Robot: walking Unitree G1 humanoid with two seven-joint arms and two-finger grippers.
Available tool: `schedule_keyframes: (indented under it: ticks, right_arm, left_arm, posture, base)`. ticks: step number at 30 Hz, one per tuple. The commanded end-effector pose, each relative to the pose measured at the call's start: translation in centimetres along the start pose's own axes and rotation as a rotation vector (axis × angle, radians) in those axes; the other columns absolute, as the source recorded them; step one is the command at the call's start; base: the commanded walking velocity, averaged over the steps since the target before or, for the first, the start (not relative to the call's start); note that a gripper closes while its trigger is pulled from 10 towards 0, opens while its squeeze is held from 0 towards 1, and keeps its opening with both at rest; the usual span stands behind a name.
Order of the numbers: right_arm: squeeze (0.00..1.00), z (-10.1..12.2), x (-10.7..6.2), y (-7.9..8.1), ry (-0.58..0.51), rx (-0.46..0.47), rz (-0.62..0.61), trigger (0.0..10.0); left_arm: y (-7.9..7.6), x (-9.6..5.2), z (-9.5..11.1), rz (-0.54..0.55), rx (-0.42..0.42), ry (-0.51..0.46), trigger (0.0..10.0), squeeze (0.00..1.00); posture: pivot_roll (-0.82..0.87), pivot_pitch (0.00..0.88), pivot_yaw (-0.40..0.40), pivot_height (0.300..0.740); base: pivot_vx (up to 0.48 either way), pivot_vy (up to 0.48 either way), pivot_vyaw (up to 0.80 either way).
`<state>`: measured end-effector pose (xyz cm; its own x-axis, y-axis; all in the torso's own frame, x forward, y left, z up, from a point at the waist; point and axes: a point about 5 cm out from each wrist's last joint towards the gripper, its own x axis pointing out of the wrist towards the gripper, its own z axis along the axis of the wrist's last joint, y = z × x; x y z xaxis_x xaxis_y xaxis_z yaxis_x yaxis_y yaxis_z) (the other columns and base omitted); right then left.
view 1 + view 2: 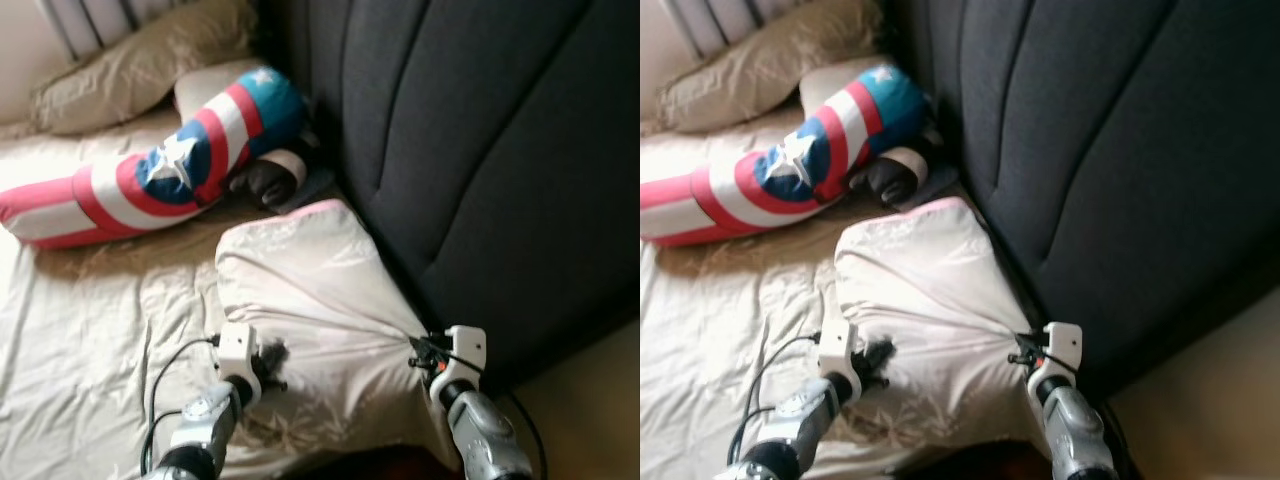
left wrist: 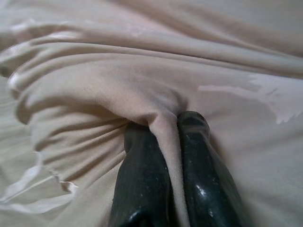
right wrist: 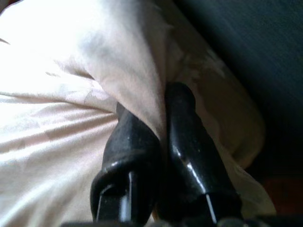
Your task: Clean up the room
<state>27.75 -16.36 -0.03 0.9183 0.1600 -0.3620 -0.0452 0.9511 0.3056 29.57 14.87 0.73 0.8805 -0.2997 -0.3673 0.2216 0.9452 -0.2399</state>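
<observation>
A cream satin pillow [image 1: 310,290] lies on the bed beside the dark headboard [image 1: 480,140]. My left gripper [image 1: 272,362] is shut on a fold of its fabric [image 2: 168,137] at the near left side. My right gripper [image 1: 418,352] is shut on the pillow's near right corner [image 3: 151,94], next to the headboard. The cloth bunches and pulls tight between the two grips.
A long red, white and blue star-patterned cushion [image 1: 160,170] lies across the bed behind the pillow. A tan pillow [image 1: 130,65] sits at the back left. A small dark and pink object [image 1: 275,180] rests by the headboard. Cream sheet [image 1: 80,340] covers the bed.
</observation>
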Motion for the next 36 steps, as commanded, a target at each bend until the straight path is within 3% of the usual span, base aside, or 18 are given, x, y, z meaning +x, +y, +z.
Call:
schedule_keyframes:
  ticks: [1,17,24,31,36]
  right_arm:
    - [0.0,0.4,-0.7,-2.0,-0.045,0.015,-0.081,10.0]
    - [0.0,0.8,-0.4,-2.1,-0.037,-0.006,-0.075,10.0]
    - [0.0,1.6,-0.1,-2.3,-0.024,-0.109,-0.066,10.0]
    - [0.0,2.7,0.8,-2.0,0.009,-0.16,-0.015,10.0]
    - [0.0,3.1,1.2,-1.5,0.014,-0.177,0.029,10.0]
  left_arm:
    - [-0.2,0.6,2.2,0.006,0.057,-0.092,10.0,0.0]
    - [0.0,0.6,2.1,0.027,0.068,-0.072,10.0,0.0]
    - [0.0,0.6,1.9,0.04,0.076,-0.053,10.0,0.0]
    - [0.1,0.8,2.5,0.066,-0.026,-0.088,10.0,0.0]
    - [0.3,0.7,2.6,0.078,-0.031,-0.094,10.0,0.0]
  posture:
    - [0.0,0.114,-0.016,0.74]
    - [0.01,0.12,-0.008,0.74]
    - [0.01,0.115,0.0,0.74]
    - [0.01,0.118,0.002,0.74]
    - [0.01,0.122,0.003,0.74]
  base:
    - [0.0,-0.326,0.0]
    - [0.0,-0.342,0.0]
    - [0.0,-0.316,0.0]
    - [0.0,0.0,0.0]
    - [0.0,0.0,0.0]
